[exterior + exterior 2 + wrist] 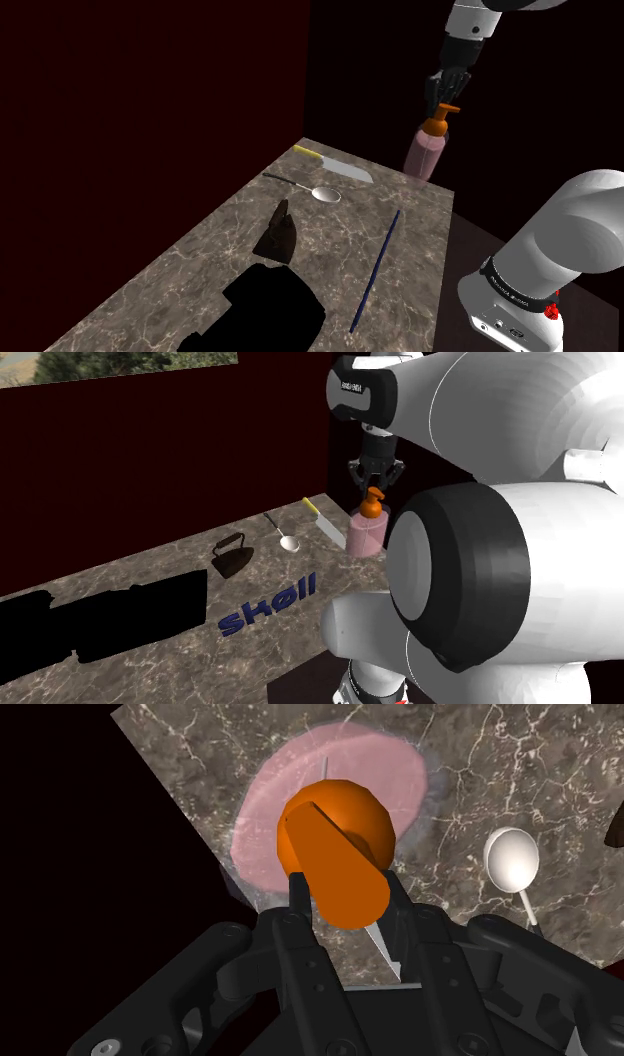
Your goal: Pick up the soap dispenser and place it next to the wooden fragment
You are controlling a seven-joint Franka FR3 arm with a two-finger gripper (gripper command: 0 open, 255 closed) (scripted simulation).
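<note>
Marble countertop [330,230], dark red walls. Item: pink soap dispenser [428,152], upright at far corner. Gripper [447,100] clamped on its orange pump [441,122], already lifted off the counter. Wooden fragment [278,235] mid-counter, well apart: destination.

Countertop [180,280]: I log it as polished stone, marble-look, brown-grey with white veins. Soap dispenser [428,152]: translucent pink body, smooth glossy orange pump. Spoon [510,859]: bright, smooth metal. Wooden fragment [278,235]: dark brown, matt, rough-faceted.
</note>
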